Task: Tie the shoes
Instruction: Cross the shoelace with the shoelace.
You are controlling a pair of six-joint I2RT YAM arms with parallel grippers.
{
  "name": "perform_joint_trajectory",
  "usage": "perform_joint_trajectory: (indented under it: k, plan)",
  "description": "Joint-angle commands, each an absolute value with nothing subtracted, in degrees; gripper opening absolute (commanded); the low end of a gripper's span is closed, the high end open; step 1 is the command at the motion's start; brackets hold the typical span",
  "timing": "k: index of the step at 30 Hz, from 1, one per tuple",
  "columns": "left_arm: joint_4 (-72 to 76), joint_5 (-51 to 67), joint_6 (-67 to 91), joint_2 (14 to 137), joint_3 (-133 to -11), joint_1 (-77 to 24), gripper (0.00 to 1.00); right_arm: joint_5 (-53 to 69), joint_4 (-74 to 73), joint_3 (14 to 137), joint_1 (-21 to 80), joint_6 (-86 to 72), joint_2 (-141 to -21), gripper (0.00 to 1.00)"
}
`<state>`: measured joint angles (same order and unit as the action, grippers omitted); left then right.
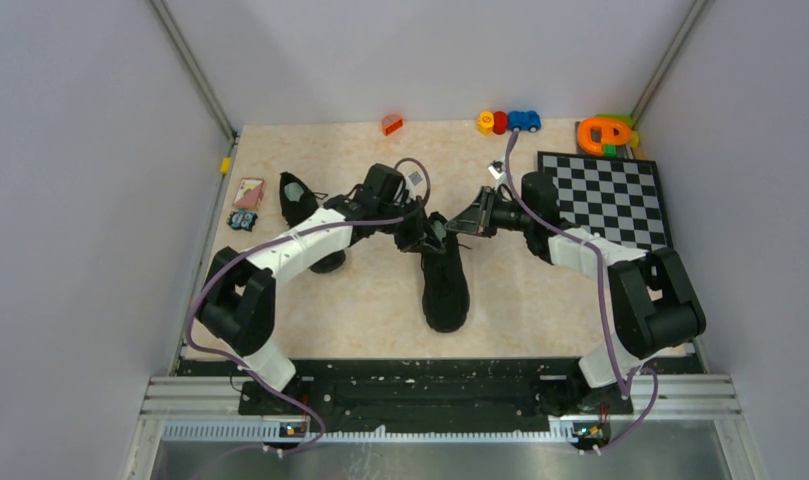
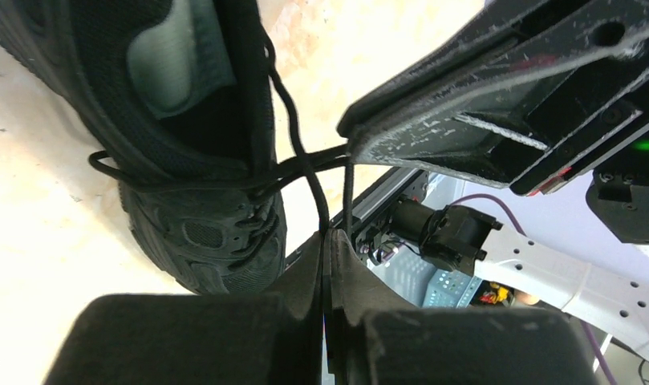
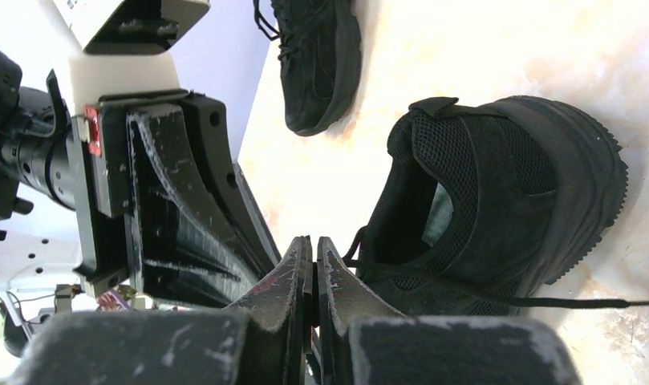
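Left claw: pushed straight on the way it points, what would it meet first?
Probably the crossed laces just ahead of the left claw, then the right claw beyond; depth is unclear.

Centre shoe (image 1: pixel 446 290) black, upright, toe nearward, laces (image 2: pixel 305 164) drawn taut; left shoe (image 1: pixel 298 198) upright, partly hidden

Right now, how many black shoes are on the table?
2. One black lace-up sneaker lies mid-table, toe toward the arm bases; the other black sneaker sits further left, partly hidden under the white left arm.
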<state>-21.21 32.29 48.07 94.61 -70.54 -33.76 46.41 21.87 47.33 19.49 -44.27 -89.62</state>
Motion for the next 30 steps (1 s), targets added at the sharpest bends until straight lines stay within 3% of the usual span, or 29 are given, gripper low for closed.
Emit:
perform_joint_trajectory:
  k: [1,12,30]
  plan:
    - [-19.1,30.2,48.5,93.9,-70.4,-35.5,0.0,46.6,24.9,49.2,20.2,-44.8,-87.6,0.0]
    - [-19.3,17.8,47.6,94.3,-71.1,-37.2,0.0,46.5,25.6,48.6,20.2,-45.8,-87.0,0.0]
    - [-17.3,11.2,47.5,90.9,-69.1,-39.1,0.0,44.6,27.3,47.2,20.8,-47.4,-86.9,0.0]
